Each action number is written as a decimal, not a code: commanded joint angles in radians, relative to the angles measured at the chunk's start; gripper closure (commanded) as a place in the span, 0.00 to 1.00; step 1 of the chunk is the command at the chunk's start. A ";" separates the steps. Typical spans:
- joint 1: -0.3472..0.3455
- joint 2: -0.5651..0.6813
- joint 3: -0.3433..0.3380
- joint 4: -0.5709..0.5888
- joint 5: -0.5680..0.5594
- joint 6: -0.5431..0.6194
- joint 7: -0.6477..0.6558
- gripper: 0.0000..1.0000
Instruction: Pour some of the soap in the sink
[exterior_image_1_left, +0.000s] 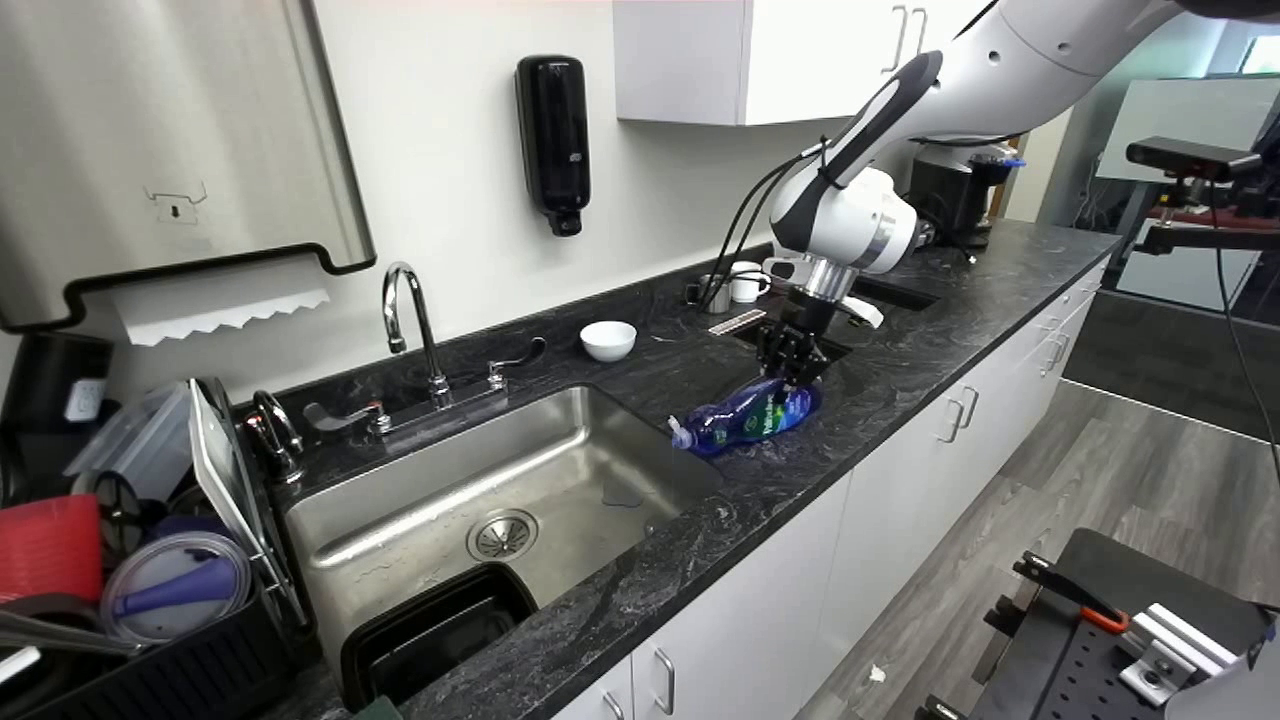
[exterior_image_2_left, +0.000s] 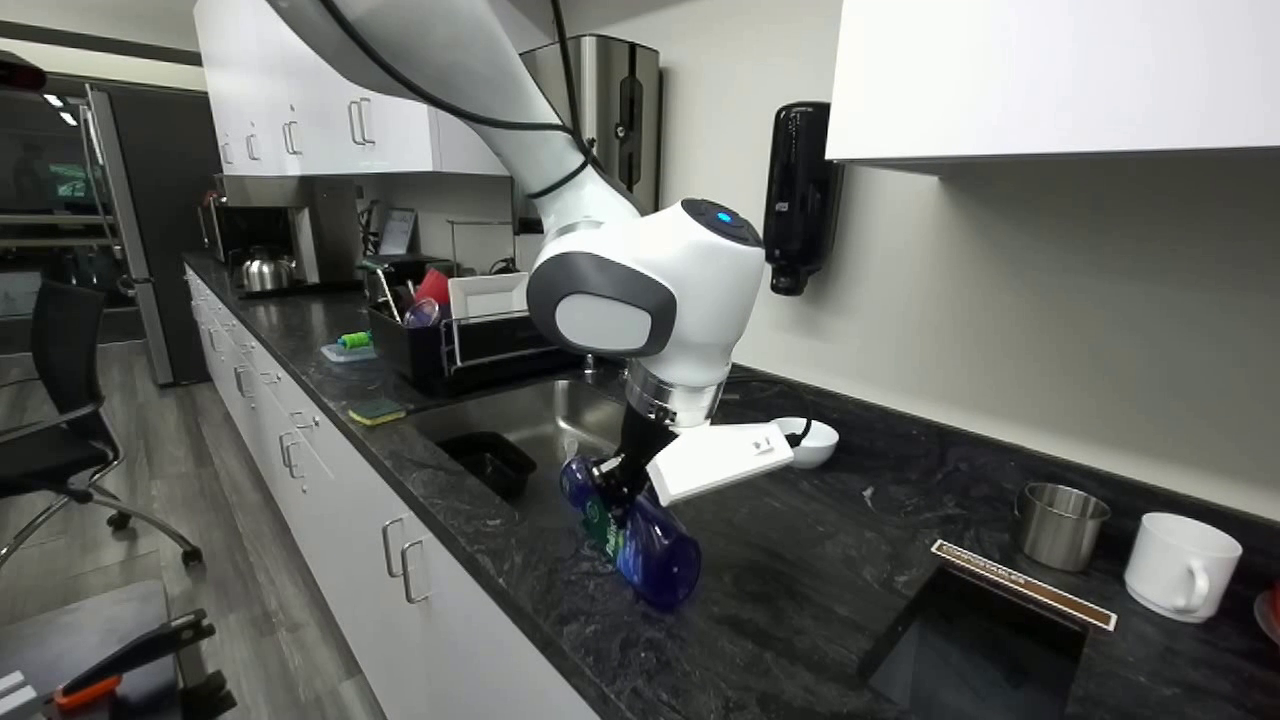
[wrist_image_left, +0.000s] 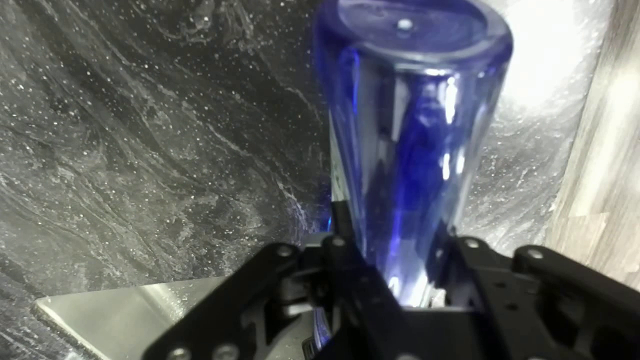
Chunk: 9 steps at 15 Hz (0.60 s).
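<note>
We see the soap bottle (exterior_image_1_left: 750, 418) turned sideways in the gripper (wrist_image_left: 395, 230), which clasps it from both flanks. Blue shows through its sides; we cannot read the liquid's level. In an exterior view its neck points between eight and nine o'clock, toward the lip of the sink (exterior_image_1_left: 570, 490); we cannot tell whether the tip overhangs it or whether the body touches the tabletop (exterior_image_1_left: 940, 330). Inside the sink sits a black tub (exterior_image_1_left: 445, 635), at seven o'clock from the drain (exterior_image_1_left: 502, 535). A white bowl (exterior_image_1_left: 608, 341) stands near the sink's corner, at ten o'clock from the bottle.

In an exterior view, reckoning again from the bottle, the dish rack (exterior_image_2_left: 408, 352) lies between ten and eleven o'clock, holding a red item (exterior_image_2_left: 433, 288) and a white tray (exterior_image_2_left: 487, 297). A metal cup (exterior_image_2_left: 1062, 527) and a white mug (exterior_image_2_left: 1175, 565) stand at three o'clock, near a dark opening (exterior_image_2_left: 985, 640) in the tabletop.

The wrist view gives us the tabletop's front edge at three o'clock, with wooden floor (wrist_image_left: 595, 235) beyond, and the sink's corner at eight. We find a strip of tabletop between bottle and edge, and a broader stretch at nine.
</note>
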 joint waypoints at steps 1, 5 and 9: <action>-0.023 0.044 0.015 0.001 -0.037 0.038 -0.025 0.89; -0.023 0.043 0.016 -0.003 -0.034 0.036 -0.023 0.89; -0.022 0.041 0.018 -0.007 -0.033 0.035 -0.023 0.39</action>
